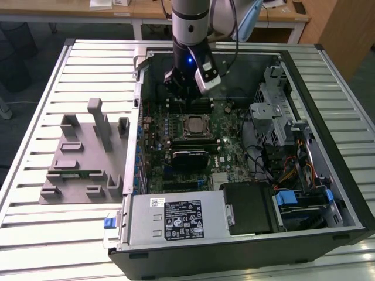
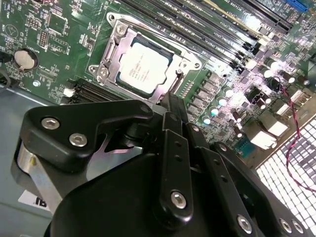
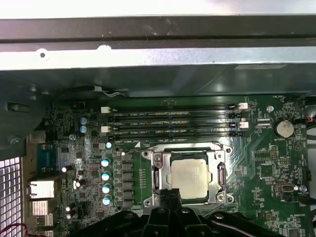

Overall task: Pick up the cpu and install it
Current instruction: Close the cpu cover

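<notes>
Item 1. Gripper [image 3: 170, 193], black linkage, nearest my wrist cameras. In both wrist views the fingers look drawn together into a single narrow tip with nothing between them. I read them as closed and empty.

Item 2. The cpu [image 3: 190, 178], a pale silver square. It lies flat in the socket frame [image 3: 157, 173] on the motherboard [image 3: 266, 170], inside the open computer case [image 1: 345, 193]. It appears seated, with the metal frame bordering it on all sides.

Item 3. Governing relation. In the first wrist view the finger tip crosses one edge of the cpu, off its centre. In the exterior view the gripper [image 1: 180, 100] hangs over the memory slots [image 1: 193, 105]. There the cpu [image 1: 193, 124] sits just beside it, toward the front of the case and slightly to the exterior view's right. I cannot tell whether the tip touches the board or hangs clear of it. The chip is square, so it has no long axis; its edges run parallel to the memory slots [image 3: 173, 123].

Item 4. Surroundings. A coin cell [image 3: 284, 128] lies beyond the slots' far end. The grey power supply [image 1: 176, 219] sits at the near wall of the case. A grey parts fixture [image 1: 76, 164] stands well apart on the slatted worktop [image 1: 35, 234], to the exterior view's left.

Item 5. Status, my judgement: the chip is in place and the fingers hold nothing.
</notes>
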Available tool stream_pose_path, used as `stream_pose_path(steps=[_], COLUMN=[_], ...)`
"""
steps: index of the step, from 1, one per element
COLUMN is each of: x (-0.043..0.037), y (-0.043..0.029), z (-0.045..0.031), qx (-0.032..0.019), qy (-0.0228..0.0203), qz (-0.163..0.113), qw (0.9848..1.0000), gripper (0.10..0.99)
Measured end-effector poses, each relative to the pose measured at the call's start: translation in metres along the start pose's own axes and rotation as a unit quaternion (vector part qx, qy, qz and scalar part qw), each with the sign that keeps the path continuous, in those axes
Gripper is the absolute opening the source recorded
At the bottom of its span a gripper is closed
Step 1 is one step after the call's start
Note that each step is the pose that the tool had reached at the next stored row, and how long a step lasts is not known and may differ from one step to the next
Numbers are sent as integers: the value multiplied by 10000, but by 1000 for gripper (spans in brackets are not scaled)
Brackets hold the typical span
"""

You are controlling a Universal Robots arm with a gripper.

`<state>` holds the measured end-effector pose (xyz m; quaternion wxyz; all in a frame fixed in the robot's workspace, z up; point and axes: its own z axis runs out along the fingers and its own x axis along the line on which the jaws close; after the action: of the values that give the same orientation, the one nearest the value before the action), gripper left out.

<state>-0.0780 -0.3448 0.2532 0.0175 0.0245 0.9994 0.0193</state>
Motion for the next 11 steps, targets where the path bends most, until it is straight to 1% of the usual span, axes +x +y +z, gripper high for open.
stream_pose_path(steps=[5,11], x=[-6,-77], y=[-1,4], z=[27,47], qx=[1,-1], qy=[0,0], qz=[1,0], qw=[10000,10000], gripper=[106,106])
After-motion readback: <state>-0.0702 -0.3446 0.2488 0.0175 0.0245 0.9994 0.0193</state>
